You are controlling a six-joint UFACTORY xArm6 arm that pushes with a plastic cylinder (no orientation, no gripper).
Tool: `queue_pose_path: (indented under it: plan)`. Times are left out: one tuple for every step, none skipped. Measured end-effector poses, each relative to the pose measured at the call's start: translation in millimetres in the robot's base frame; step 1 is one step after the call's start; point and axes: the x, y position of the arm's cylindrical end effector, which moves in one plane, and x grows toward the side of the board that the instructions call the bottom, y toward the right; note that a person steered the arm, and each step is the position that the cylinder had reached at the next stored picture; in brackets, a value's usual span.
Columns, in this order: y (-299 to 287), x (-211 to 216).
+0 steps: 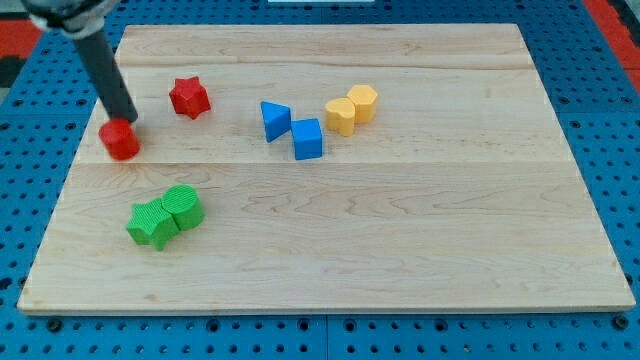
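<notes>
One cam view only. My tip (127,121) sits at the far left of the wooden board (400,260) (view's top-left). The dark rod slants down to it from the view's top-left corner.

There's no pincer on this rig, just the rod, so there's no opening to report and nothing is held. The tip's end is at the far edge of the red round block (120,140). It looks to be touching it, or as good as; you can't see a gap btwn them.

Blocks round it:
- The red star (189,97) is just right of the tip and a bit farther back, apart from the round red one.
- The green star (152,224) and green cylinder (184,206) are nearer you, toward the view's bottom-left. They touch each other and are well clear of the tip.
- The blue triangle (275,120) and blue cube (308,138) are mid-board, close to or touching each other.
- The yellow pair are right of the blues. One yellow block (341,116) touches a second yellow block (364,102) behind it. Shapes are approx. rounded or many-sided; can't tell more.

A blue pegboard (600,60) surrounds the board.
</notes>
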Motion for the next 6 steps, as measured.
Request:
queue_pose_path:
  plan:
    - [15.2,63.8]
    - [18.6,27.1]
    - [3.3,-35.9]
    - [41.0,-83.8]
    - [65.3,-87.6]
    - [81.8,-82.8]
